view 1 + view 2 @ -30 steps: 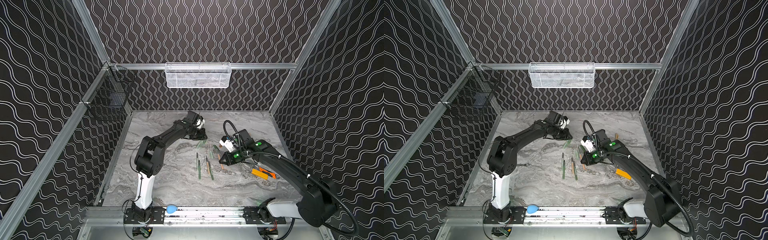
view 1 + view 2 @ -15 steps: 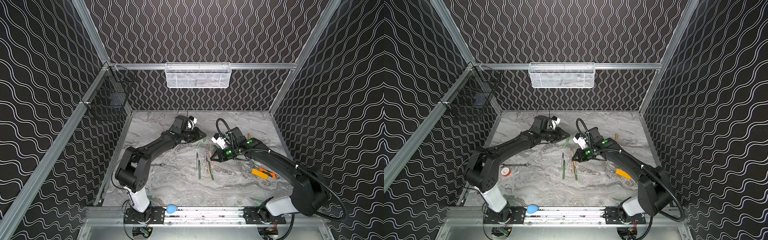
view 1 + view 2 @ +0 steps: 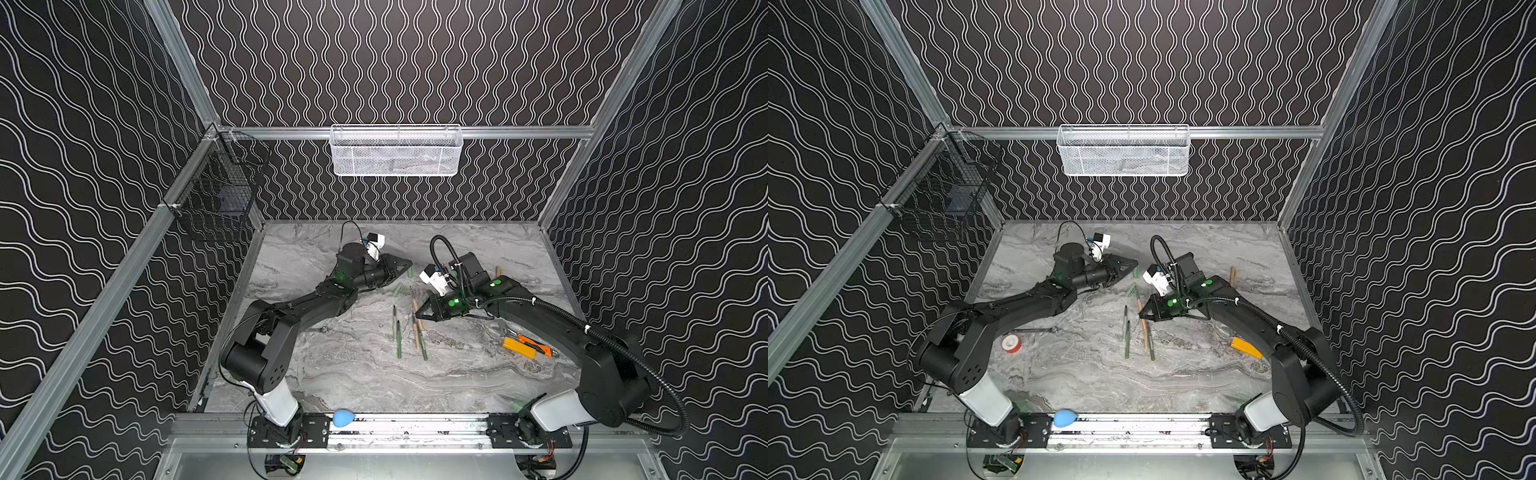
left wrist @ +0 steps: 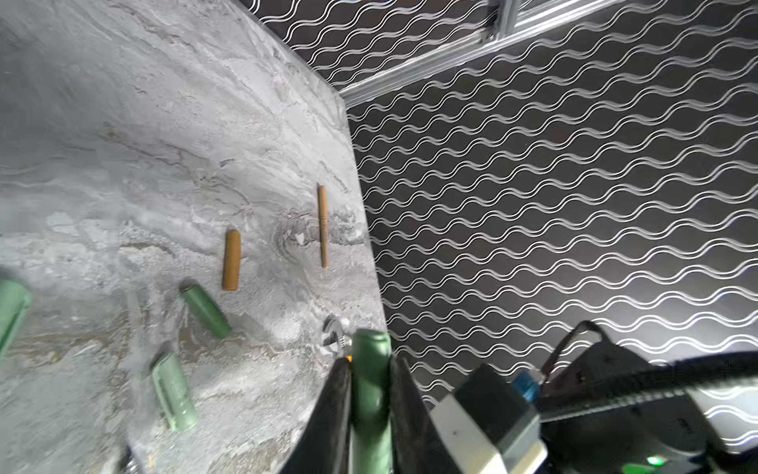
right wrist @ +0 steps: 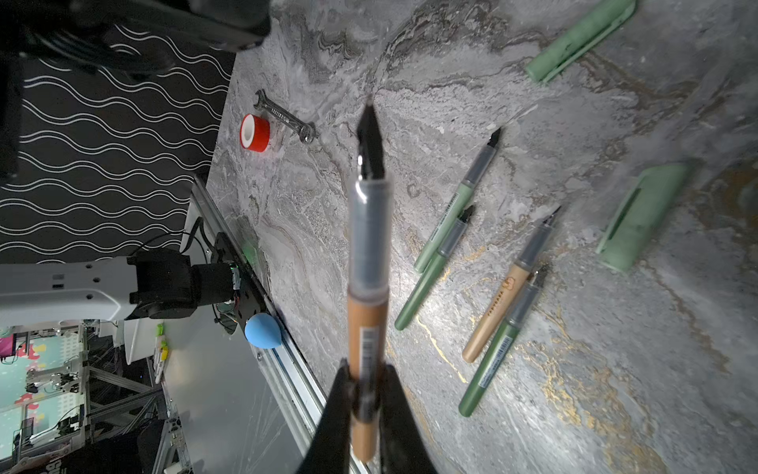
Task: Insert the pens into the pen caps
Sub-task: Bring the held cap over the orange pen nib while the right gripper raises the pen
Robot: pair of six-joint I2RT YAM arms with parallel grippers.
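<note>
An uncapped tan-orange pen, with a clear grey grip and a bare black nib, is pinched near its rear end by the right claw, above the middle of the tabletop. Four more uncapped pens lie flat near the middle, roughly parallel, nibs toward the back edge. A pale green pen lies beside a dark green pen, and a tan pen lies beside a second dark green pen.

The left claw grips a held dark green cap. A tan cap and a loose dark green cap lie flat on the tabletop. A pale green cap and a second pale green cap lie nearer the back edge than the pens.
</note>
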